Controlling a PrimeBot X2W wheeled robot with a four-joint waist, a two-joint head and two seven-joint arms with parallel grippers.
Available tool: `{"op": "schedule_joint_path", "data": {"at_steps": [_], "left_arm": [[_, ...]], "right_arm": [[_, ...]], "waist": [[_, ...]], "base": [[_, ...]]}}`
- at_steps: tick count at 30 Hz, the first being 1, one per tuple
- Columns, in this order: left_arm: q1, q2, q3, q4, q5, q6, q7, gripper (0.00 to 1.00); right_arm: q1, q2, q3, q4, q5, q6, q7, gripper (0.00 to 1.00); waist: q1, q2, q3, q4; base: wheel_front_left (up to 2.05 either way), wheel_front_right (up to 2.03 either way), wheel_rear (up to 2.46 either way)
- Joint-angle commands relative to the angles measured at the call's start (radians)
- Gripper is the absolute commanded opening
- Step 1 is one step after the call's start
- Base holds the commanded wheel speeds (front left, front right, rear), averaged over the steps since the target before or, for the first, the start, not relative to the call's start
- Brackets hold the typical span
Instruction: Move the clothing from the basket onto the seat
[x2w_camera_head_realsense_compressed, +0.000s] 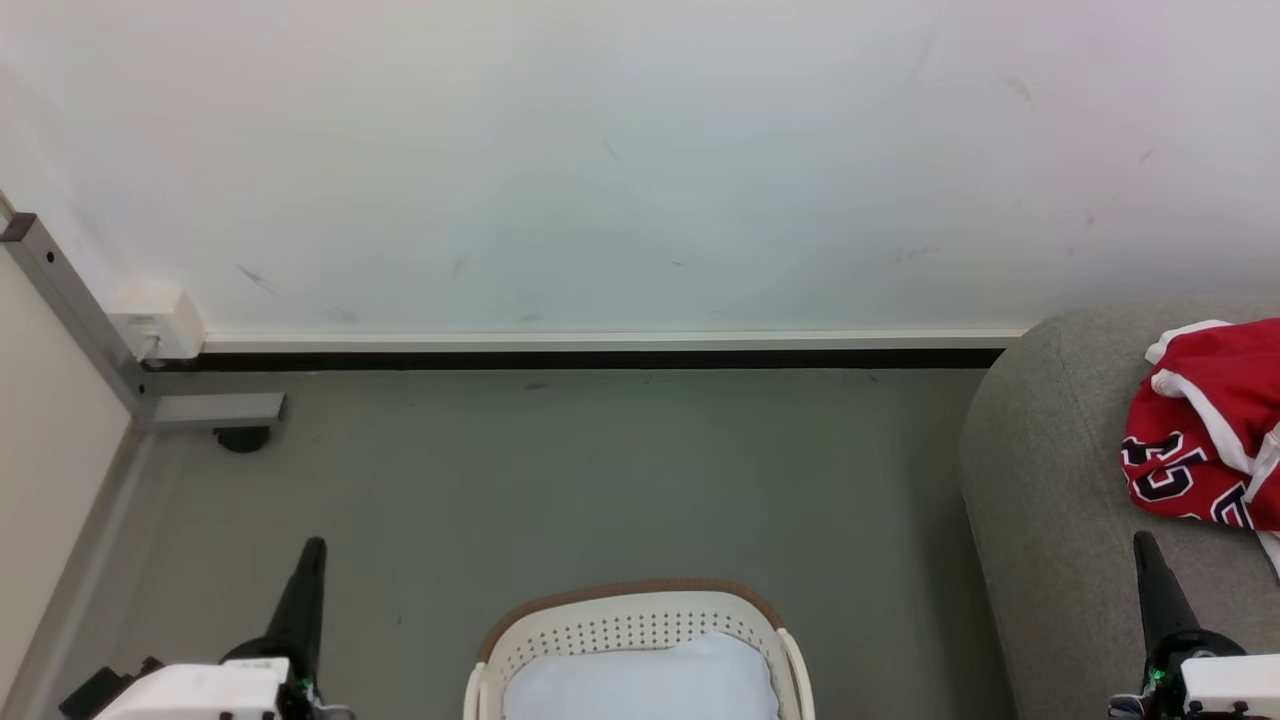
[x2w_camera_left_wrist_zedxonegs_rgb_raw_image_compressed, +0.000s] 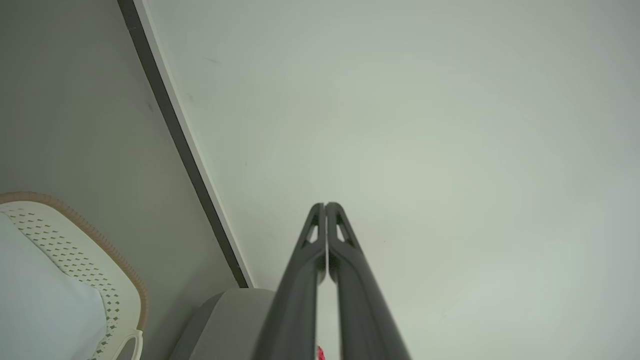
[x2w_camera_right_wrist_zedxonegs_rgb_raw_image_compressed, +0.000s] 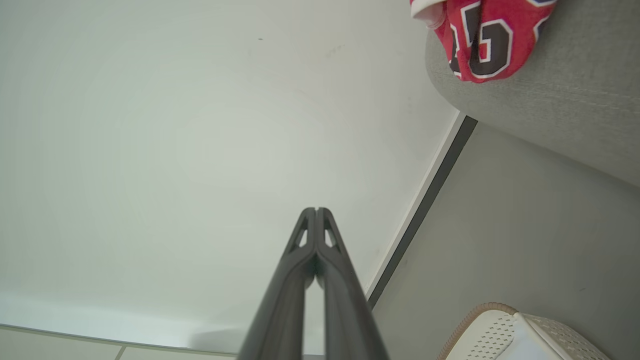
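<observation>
You'll find the red shiny clothing with white trim and dark numbers (x2w_camera_head_realsense_compressed: 1205, 430) lying bunched on the large light grey fabric sofa (x2w_camera_head_realsense_compressed: 1050, 480) at your right, draped at its rounded edge. The cream-white perforated plastic basket with a brown rim (x2w_camera_head_realsense_compressed: 630, 612) stands on the grey floor (x2w_camera_head_realsense_compressed: 600, 470) between your arms, with a pale bluish-white sheet (x2w_camera_head_realsense_compressed: 640, 680) inside. Your left tool (x2w_camera_head_realsense_compressed: 312, 548) and right tool (x2w_camera_head_realsense_compressed: 1144, 540) both have their fingers pressed together on nothing, pointing toward the white wall (x2w_camera_head_realsense_compressed: 640, 150).
</observation>
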Motion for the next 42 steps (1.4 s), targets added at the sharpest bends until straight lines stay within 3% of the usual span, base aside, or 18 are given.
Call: {"op": "schedule_joint_path", "data": {"at_steps": [1,22,42], "left_arm": [[-0.018,0.003,0.008,-0.007,-0.015,0.000,0.007,0.00],[-0.039,0.002,0.022,-0.012,-0.156,0.007,0.046,0.00],[-0.038,0.002,0.022,-0.012,-0.155,0.007,0.044,0.00]], "right_arm": [[-0.015,-0.008,0.000,-0.006,0.016,-0.002,0.001,0.00],[-0.029,-0.033,0.016,-0.011,0.189,-0.002,0.017,0.00],[-0.025,-0.057,0.049,-0.016,0.219,-0.002,-0.010,0.00]], "waist": [[0.0000,0.0000,0.000,0.001],[0.0000,0.0000,0.004,0.024],[0.0000,0.0000,0.004,0.024]], "base": [[0.00,0.00,0.00],[0.00,0.00,0.00],[0.00,0.00,0.00]]}}
